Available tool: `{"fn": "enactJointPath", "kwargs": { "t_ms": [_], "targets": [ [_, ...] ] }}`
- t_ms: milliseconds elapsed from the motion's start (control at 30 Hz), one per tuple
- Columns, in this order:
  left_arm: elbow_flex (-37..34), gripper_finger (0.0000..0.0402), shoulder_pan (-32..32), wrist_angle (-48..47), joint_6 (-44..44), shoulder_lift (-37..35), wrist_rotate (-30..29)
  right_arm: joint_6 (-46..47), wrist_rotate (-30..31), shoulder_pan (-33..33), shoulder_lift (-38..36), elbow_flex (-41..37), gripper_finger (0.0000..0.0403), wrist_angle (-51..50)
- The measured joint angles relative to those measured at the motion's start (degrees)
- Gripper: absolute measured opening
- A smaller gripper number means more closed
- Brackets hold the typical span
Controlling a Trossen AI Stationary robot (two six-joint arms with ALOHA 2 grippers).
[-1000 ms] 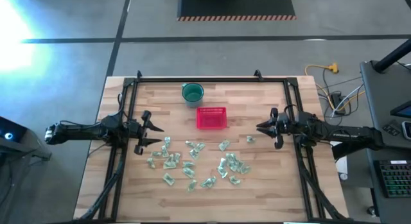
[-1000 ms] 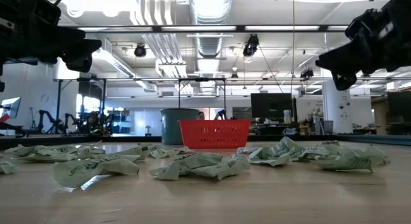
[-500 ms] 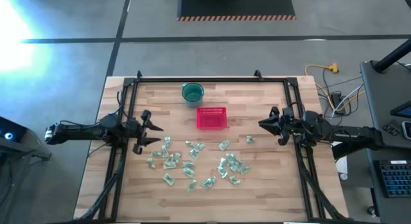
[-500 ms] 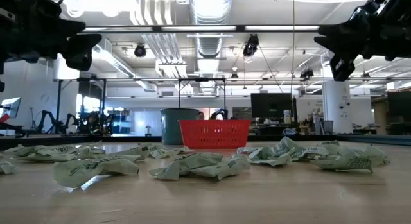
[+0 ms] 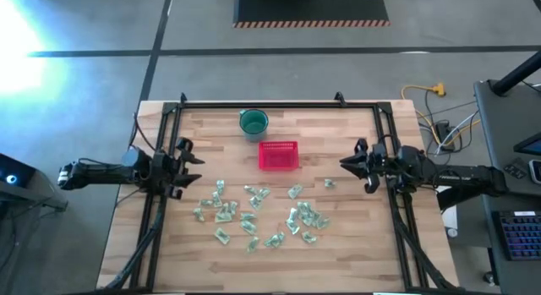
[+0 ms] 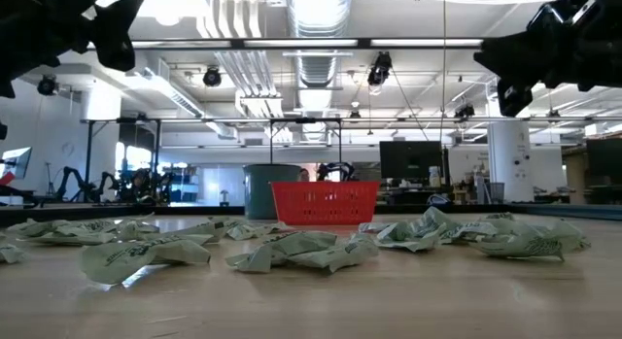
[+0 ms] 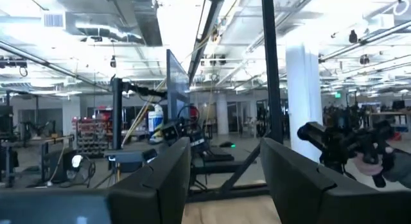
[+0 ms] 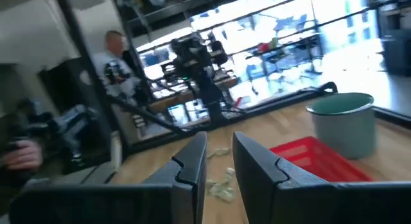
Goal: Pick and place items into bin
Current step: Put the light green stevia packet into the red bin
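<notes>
Several small pale green-and-white crinkled items point(image 5: 254, 212) lie loose on the wooden table's near middle point(image 6: 292, 250). The red mesh bin point(image 5: 278, 155) stands on the table just beyond them point(image 6: 324, 201). My left gripper point(image 5: 190, 166) hovers at the table's left edge, tipped upward, open and with nothing between its fingers point(image 7: 225, 147). At the right edge my right gripper point(image 5: 342, 164) hovers about level, pointing toward the bin point(image 8: 314, 160). A narrow bare gap shows between its fingers point(image 8: 219, 137). Both are well above the tabletop and clear of every item.
A round dark green cup point(image 5: 253, 122) stands behind the bin toward the far edge. A black frame point(image 5: 279, 103) runs along the far, left and right sides of the table. A person point(image 8: 115, 57) shows in the room beyond the table.
My left gripper has tipped upward and risen a little at the table's left edge, so it looks shorter from above. My right gripper has also tipped up slightly and is still moving. No item has moved.
</notes>
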Motion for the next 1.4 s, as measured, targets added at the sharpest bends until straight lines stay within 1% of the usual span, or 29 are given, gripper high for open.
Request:
{"fn": "enactJointPath", "kwargs": {
  "t_ms": [133,200,267,333,400,500,633,700,767,867,933,1000,1100,1167,1200,1267,1400],
  "targets": [
    [0.00,0.0173,0.00,-0.09,0.02,0.88,0.00,-0.38,-5.76,0.02,0.36,0.00,0.0068,0.13],
    [0.00,0.0173,0.00,-0.02,0.36,1.49,0.00,-2.36,-6.25,0.44,0.36,0.00,0.0068,1.39],
    [0.00,0.0173,0.00,1.29,4.75,2.13,-0.31,-6.25,-6.34,0.83,0.36,0.00,0.0068,5.04],
    [0.00,0.0173,0.00,5.11,9.37,3.05,-2.88,-11.19,-6.48,1.09,0.32,0.31,0.0068,9.67],
    [0.00,0.0173,0.00,8.98,10.90,3.75,-4.62,-16.53,-6.47,1.15,0.25,2.15,0.0068,10.88],
    [0.00,0.0173,0.00,11.59,14.13,5.05,-6.20,-23.29,-6.46,1.16,0.71,6.26,0.0068,7.18],
    [0.11,0.0173,0.00,12.29,19.91,6.62,-8.18,-30.88,-6.43,1.14,3.37,12.85,0.0068,-2.41],
    [0.11,0.0173,0.00,12.04,21.88,7.92,-10.34,-34.58,-6.00,1.14,5.61,15.83,0.0068,-6.78],
    [0.11,0.0173,0.00,12.13,24.17,9.23,-12.46,-36.65,-5.95,1.14,8.42,18.25,0.0068,-10.21],
    [0.11,0.0173,0.00,12.57,27.68,11.24,-15.90,-35.96,-5.25,1.12,13.51,20.80,0.0068,-12.55],
    [0.11,0.0173,0.00,13.47,30.08,12.70,-18.87,-33.32,-2.03,1.14,17.24,22.39,0.0068,-14.93],
    [0.11,0.0173,0.02,14.69,31.61,14.21,-20.86,-29.46,4.34,1.11,20.73,24.43,0.0068,-19.99],
    [0.02,0.0173,0.07,12.73,29.89,16.67,-23.49,-20.50,17.41,1.11,25.92,29.79,0.0068,-34.18],
    [0.02,0.0173,0.19,10.02,26.69,18.40,-27.89,-14.30,24.01,1.07,29.12,33.82,0.0068,-44.70],
    [0.02,0.0173,0.41,10.11,25.14,19.47,-29.51,-11.72,26.07,1.07,30.57,35.51,0.0068,-48.77],
    [0.02,0.0173,0.74,10.72,22.47,22.40,-30.99,-8.69,27.96,0.81,32.91,38.96,0.0068,-52.57],
    [0.01,0.0173,0.76,13.03,15.15,26.89,-30.96,-9.04,28.30,0.42,35.67,45.12,0.0068,-53.07]
  ]
}}
